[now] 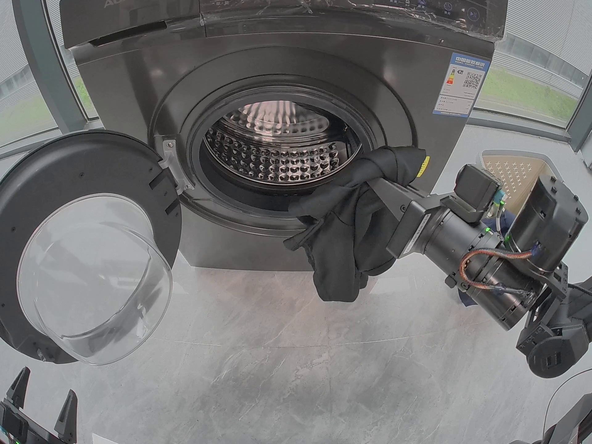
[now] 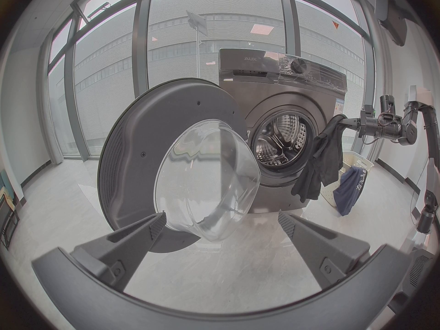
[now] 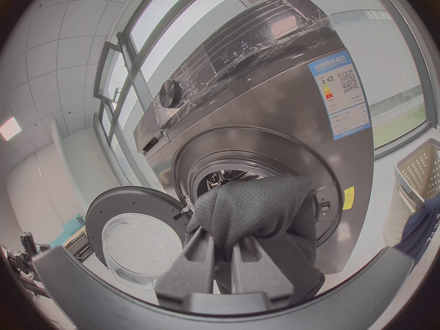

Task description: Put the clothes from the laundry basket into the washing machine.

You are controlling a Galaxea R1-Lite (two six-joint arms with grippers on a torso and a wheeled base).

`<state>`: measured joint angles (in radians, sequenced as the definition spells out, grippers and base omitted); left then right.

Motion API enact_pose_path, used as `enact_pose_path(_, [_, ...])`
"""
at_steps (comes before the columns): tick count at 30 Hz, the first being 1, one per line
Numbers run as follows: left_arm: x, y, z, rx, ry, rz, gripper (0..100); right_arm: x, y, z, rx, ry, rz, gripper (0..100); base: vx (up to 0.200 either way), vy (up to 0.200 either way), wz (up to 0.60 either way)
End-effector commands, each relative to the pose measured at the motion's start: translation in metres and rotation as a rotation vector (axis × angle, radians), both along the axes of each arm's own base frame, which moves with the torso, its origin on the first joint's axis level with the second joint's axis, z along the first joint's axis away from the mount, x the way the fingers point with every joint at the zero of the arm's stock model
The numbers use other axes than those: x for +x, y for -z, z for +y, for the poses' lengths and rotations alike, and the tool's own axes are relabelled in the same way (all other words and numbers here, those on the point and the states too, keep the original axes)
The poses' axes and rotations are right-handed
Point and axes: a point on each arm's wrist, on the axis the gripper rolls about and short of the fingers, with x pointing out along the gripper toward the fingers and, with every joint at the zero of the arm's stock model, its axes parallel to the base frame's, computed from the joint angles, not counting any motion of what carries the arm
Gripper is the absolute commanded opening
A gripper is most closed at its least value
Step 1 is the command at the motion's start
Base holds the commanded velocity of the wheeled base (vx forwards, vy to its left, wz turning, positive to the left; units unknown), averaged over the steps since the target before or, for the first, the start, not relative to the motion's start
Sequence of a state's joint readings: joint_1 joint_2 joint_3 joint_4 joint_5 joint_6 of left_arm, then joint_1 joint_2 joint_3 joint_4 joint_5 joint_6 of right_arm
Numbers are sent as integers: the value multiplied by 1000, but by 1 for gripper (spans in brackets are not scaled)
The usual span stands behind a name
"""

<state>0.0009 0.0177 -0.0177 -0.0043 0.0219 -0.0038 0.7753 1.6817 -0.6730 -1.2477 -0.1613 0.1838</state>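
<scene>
A black garment [image 1: 345,229] hangs from my right gripper [image 1: 385,189], which is shut on it just right of the washing machine's open drum [image 1: 280,143]. In the right wrist view the cloth [image 3: 256,207] bunches over the two fingers [image 3: 197,262] of my right gripper [image 3: 222,253]. Seen from the left wrist, the same black garment [image 2: 325,159] dangles beside the drum [image 2: 282,138]. The beige laundry basket [image 1: 515,174] stands on the floor to the right of the machine with a dark blue garment [image 2: 348,189] draped over its rim. My left gripper [image 2: 220,228] is open and low, at the near left [image 1: 40,402].
The round machine door [image 1: 86,242] with its clear bowl window stands swung open to the left. Grey tiled floor [image 1: 277,365] lies in front of the machine. Windows run behind it.
</scene>
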Motion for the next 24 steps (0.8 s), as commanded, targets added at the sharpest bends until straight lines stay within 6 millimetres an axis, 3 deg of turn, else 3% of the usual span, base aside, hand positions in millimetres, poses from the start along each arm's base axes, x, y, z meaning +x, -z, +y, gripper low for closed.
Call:
enact_pose_path(1, [1, 5, 0, -8, -2, 7, 100, 2, 4, 4, -6, -6, 6, 0, 0, 0, 0])
enact_pose_path(6, [0, 0, 0, -7, -3, -28, 100, 5, 10, 13, -15, -20, 17, 0, 0, 0, 0])
enact_pose_path(8, [-7, -27, -1, -18, 26, -137, 100, 5, 8, 15, -9, -24, 11, 0, 0, 0, 0])
enact_pose_path(9, [-14, -53, -3, -30, 125, -210, 100, 3, 4, 18, 6, -38, -4, 0, 0, 0, 0])
enact_pose_path(12, [-13, -74, -6, -86, 284, -168, 100, 3, 1, 22, 20, -47, -20, 0, 0, 0, 0])
enact_pose_path(16, [5, -73, -8, -179, 373, -28, 100, 7, 1, 26, 21, -46, -21, 0, 0, 0, 0])
enact_pose_path(24, [40, -72, -13, -160, 632, 157, 100, 9, 3, 28, 15, -44, -14, 0, 0, 0, 0])
